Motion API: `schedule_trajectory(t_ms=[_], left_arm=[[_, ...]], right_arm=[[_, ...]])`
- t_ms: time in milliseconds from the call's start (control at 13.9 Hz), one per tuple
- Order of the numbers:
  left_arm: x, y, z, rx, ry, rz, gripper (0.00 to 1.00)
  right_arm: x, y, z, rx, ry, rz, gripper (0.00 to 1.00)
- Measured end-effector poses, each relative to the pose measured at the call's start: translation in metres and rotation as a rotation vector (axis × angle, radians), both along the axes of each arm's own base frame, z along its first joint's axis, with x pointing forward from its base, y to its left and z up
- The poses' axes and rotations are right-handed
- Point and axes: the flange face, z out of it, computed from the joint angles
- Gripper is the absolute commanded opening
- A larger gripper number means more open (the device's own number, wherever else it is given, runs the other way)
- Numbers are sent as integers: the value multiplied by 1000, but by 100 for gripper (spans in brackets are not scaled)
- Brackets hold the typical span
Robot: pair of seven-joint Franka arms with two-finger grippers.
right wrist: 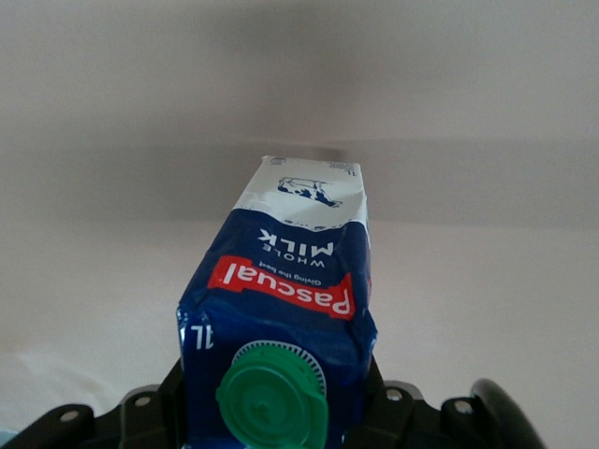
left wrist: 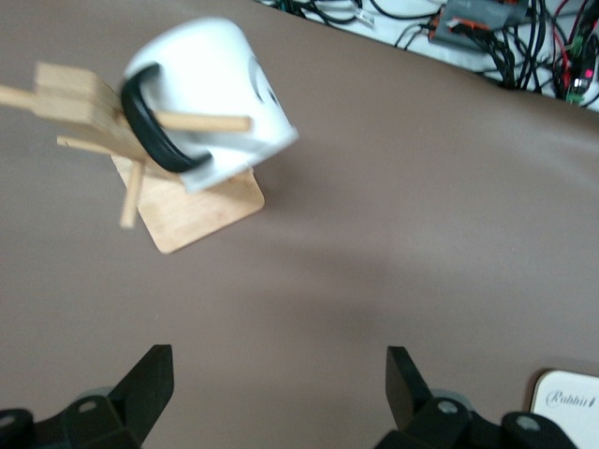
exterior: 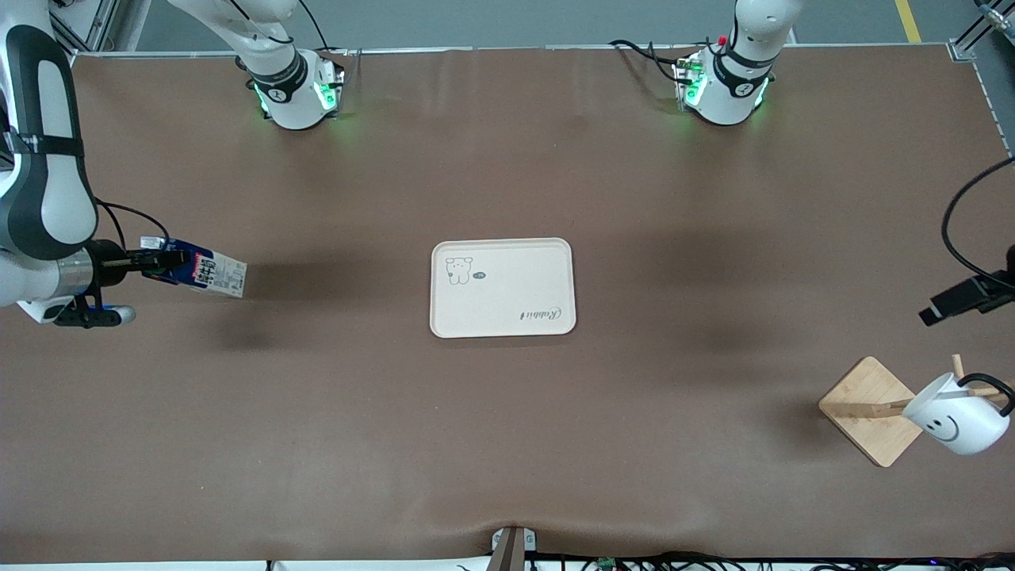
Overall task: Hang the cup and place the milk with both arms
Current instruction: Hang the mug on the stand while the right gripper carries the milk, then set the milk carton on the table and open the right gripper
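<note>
The cup (exterior: 958,420) hangs by its handle on a peg of the wooden rack (exterior: 871,419), toward the left arm's end from the tray (exterior: 502,287). The left gripper (left wrist: 276,388) hovers near the rack, fingers spread wide — empty. The right gripper (exterior: 158,262) is clamped on the milk (exterior: 208,273) — tilted, lifted toward the right arm's end from the tray.

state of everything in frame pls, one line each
Small white smiley mug with black loop handle: hung by its handle on wooden peg rack.
Dark blue milk carton with green cap: held tilted above table.
White rectangular tray: bare.
Left gripper: open, beside rack.
Right gripper: shut on carton.
</note>
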Motion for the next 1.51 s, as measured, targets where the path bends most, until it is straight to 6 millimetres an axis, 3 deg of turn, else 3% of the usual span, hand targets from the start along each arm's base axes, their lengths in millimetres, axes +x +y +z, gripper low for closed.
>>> schedule_trajectory(t_ms=[144,431,503,575,647,935,1222,1366,1510], left_arm=[[-10,-26,17,38,16,-15,100],[-31,-46,49,82,69,-36,100],[-35,-54,54,85,93,-48,100],[-40,-59,59,88,113,-57,100],[-43,-62,63,89,131,-62,100],[-53,-78,83,100,146,-85,100],[-62,-103,89,126,156,-117,100],[-60,-107,84,140,165,-116,100],[-58,-108,80,152,172,-111,100]], right_arm=[[-7,-2,-9,0,3,5,0],[-16,1,-30,-2,0,7,0],[-18,2,-35,-3,-2,7,5],[-20,3,-39,-3,-2,8,60],[-21,4,-42,-2,1,9,100],[-20,6,-38,-2,-5,12,100],[-10,11,-15,-6,-43,25,100],[5,18,9,-14,-95,43,100],[29,34,52,-29,-192,76,100]])
